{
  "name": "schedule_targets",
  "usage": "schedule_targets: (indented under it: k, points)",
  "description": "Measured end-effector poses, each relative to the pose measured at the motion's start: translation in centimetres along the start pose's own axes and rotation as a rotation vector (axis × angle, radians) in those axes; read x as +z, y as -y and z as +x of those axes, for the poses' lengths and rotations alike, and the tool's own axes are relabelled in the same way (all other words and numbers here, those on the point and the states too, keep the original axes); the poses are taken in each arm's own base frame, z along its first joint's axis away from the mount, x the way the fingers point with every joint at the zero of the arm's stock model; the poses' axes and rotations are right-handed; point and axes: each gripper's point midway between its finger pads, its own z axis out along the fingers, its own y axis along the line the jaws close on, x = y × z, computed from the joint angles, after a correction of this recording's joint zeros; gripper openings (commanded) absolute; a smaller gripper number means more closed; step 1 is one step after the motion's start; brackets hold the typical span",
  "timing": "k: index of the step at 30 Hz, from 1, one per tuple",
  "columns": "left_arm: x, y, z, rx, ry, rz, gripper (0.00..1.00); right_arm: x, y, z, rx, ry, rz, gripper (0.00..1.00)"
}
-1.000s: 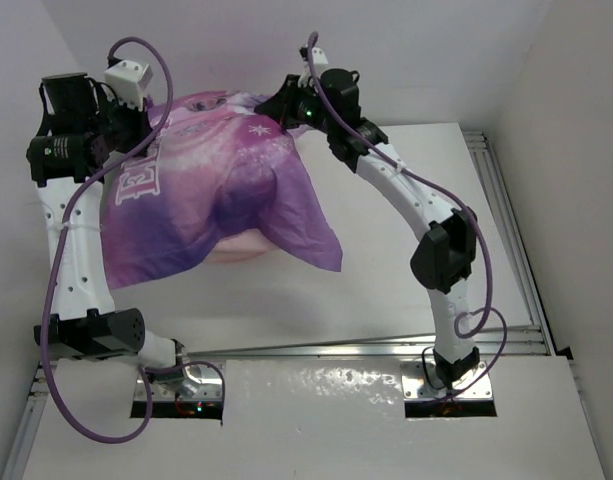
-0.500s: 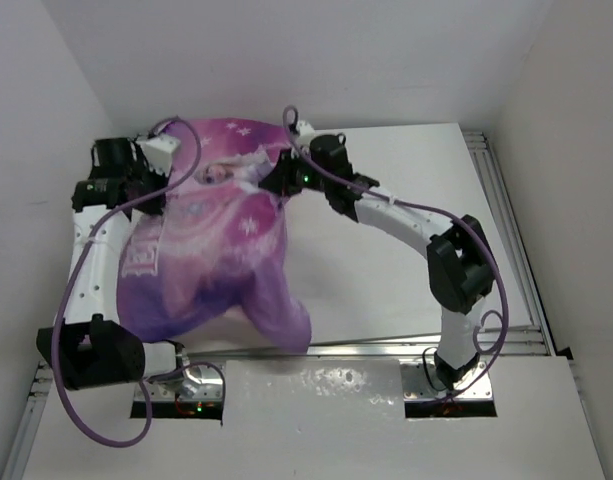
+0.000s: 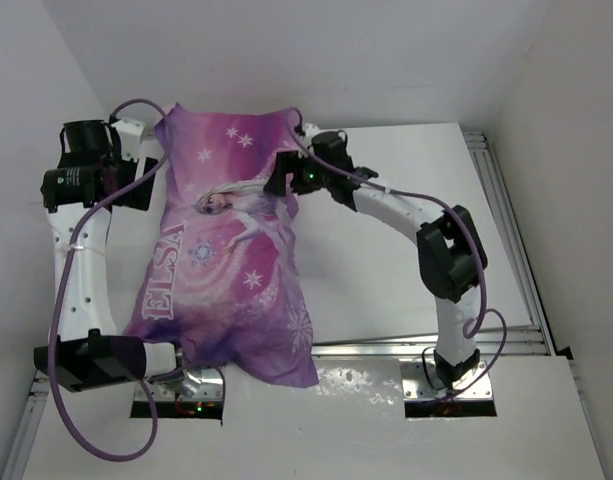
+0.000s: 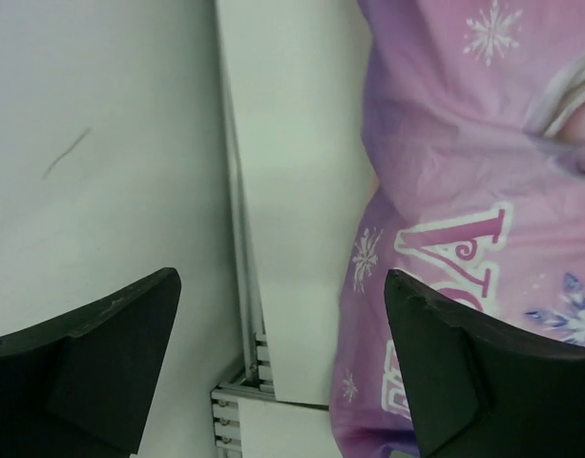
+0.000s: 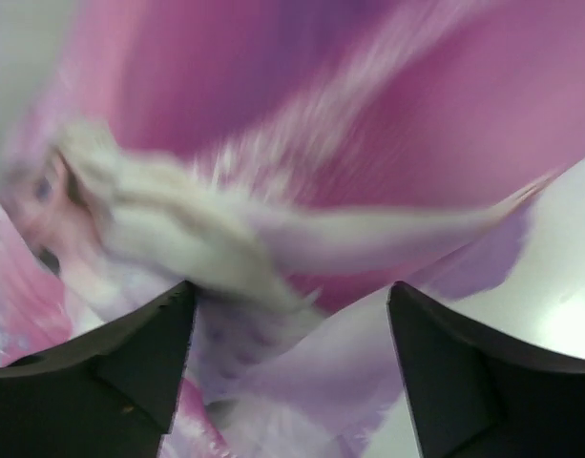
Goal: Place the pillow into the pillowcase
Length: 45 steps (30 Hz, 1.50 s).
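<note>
The pillowcase [image 3: 236, 260], purple-pink with a princess print, snowflakes and "ELSA" lettering, lies stretched from the back wall to the table's near edge. It looks plump; the pillow itself is hidden. My left gripper [image 3: 144, 178] stands open beside the case's far left edge. In the left wrist view the left gripper [image 4: 282, 281] has only bare table between its fingers, with the pillowcase [image 4: 464, 219] off to the right. My right gripper [image 3: 278, 183] is open at the case's far right edge. In the right wrist view the right gripper [image 5: 292, 286] hovers over the blurred pillowcase [image 5: 302, 172], holding nothing.
The case's near corner [image 3: 291, 365] hangs over the aluminium rail [image 3: 386, 348] onto the base plate. White walls close in at the left and back. A rail [image 3: 508, 230] runs along the table's right side. Bare white table [image 3: 386, 280] lies right of the case.
Both grippers have opened and let go of the pillowcase. The case has dropped from its raised, bunched hang and now lies spread lengthwise toward the near edge.
</note>
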Motion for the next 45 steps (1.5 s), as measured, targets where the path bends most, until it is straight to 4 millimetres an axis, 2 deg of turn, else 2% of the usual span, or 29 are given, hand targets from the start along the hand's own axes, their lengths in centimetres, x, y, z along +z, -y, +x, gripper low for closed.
schedule_targets:
  k: [1, 3, 5, 8, 10, 12, 13, 14, 15, 17, 20, 21, 24, 26, 28, 29, 32, 34, 37, 38, 40, 42, 45]
  points:
    - [-0.7, -0.6, -0.4, -0.003, 0.019, -0.025, 0.87, -0.5, -0.1, -1.9, -0.015, 0.034, 0.005, 0.99]
    - [-1.5, -1.3, -0.2, -0.007, 0.016, -0.065, 0.9, -2.2, -0.2, -5.0, -0.039, 0.096, 0.026, 0.99]
    - [-1.6, -2.0, 0.5, -0.012, -0.015, -0.092, 0.92, -4.8, -0.5, -7.2, -0.06, 0.139, 0.045, 0.99]
    - [-1.4, -3.8, 1.3, -0.039, -0.067, -0.124, 0.94, -12.0, -0.8, -12.1, -0.089, 0.258, 0.1, 0.99]
    - [-1.3, -5.5, 1.5, -0.072, -0.081, -0.152, 0.94, -17.8, 0.1, -15.5, -0.087, 0.354, 0.141, 0.99]
    - [-1.2, -6.7, 1.3, -0.098, -0.071, -0.163, 0.86, -23.9, 2.5, -18.5, -0.08, 0.468, 0.226, 0.99]
    - [-0.9, -6.8, 0.9, -0.106, -0.056, -0.152, 0.75, -26.8, 4.1, -19.6, -0.076, 0.528, 0.288, 0.99]
    - [-0.6, -6.7, 0.2, -0.109, -0.031, -0.128, 0.7, -28.7, 5.1, -19.8, -0.074, 0.56, 0.325, 0.99]
    - [0.0, -6.4, -0.8, -0.11, -0.001, -0.096, 0.66, -29.7, 5.5, -19.6, -0.071, 0.571, 0.345, 0.99]
    - [1.6, -6.0, -4.0, -0.112, 0.081, -0.021, 0.57, -29.1, 5.2, -18.2, -0.072, 0.551, 0.318, 0.98]
    - [5.7, -5.2, -9.1, -0.116, 0.17, 0.075, 0.43, -25.4, 5.6, -15.5, -0.034, 0.468, 0.255, 0.96]
    - [7.8, -4.9, -11.4, -0.112, 0.205, 0.109, 0.4, -23.9, 6.2, -14.2, -0.01, 0.422, 0.246, 0.95]
    - [14.7, -2.8, -15.6, -0.102, 0.247, 0.199, 0.38, -20.2, 8.7, -10.6, 0.052, 0.298, 0.257, 0.95]
    - [19.1, -1.0, -16.1, -0.109, 0.239, 0.245, 0.38, -18.8, 9.8, -8.9, 0.079, 0.238, 0.27, 0.94]
    - [22.4, 1.0, -15.6, -0.127, 0.218, 0.29, 0.37, -18.3, 10.2, -8.1, 0.09, 0.212, 0.277, 0.94]
    - [23.7, 1.9, -15.4, -0.14, 0.219, 0.307, 0.37, -18.2, 10.2, -8.0, 0.09, 0.209, 0.279, 0.94]
    - [25.8, 3.3, -15.2, -0.195, 0.243, 0.328, 0.38, -18.3, 10.4, -8.1, 0.086, 0.211, 0.287, 0.94]
    - [26.7, 2.9, -16.3, -0.239, 0.297, 0.311, 0.38, -18.1, 10.7, -8.0, 0.09, 0.205, 0.298, 0.94]
    - [28.2, 1.3, -19.3, -0.294, 0.395, 0.257, 0.39, -17.6, 11.2, -7.9, 0.098, 0.189, 0.311, 0.94]
    - [29.4, 0.5, -20.8, -0.318, 0.443, 0.229, 0.4, -17.4, 11.5, -7.8, 0.103, 0.179, 0.319, 0.94]
    - [31.2, -0.4, -22.2, -0.349, 0.497, 0.191, 0.42, -17.1, 12.0, -7.6, 0.11, 0.162, 0.336, 0.94]
    - [33.6, -0.6, -22.2, -0.378, 0.518, 0.166, 0.45, -16.8, 12.5, -7.6, 0.118, 0.143, 0.353, 0.94]
    - [37.0, -0.4, -20.8, -0.41, 0.502, 0.131, 0.48, -16.5, 12.9, -8.3, 0.119, 0.139, 0.375, 0.94]
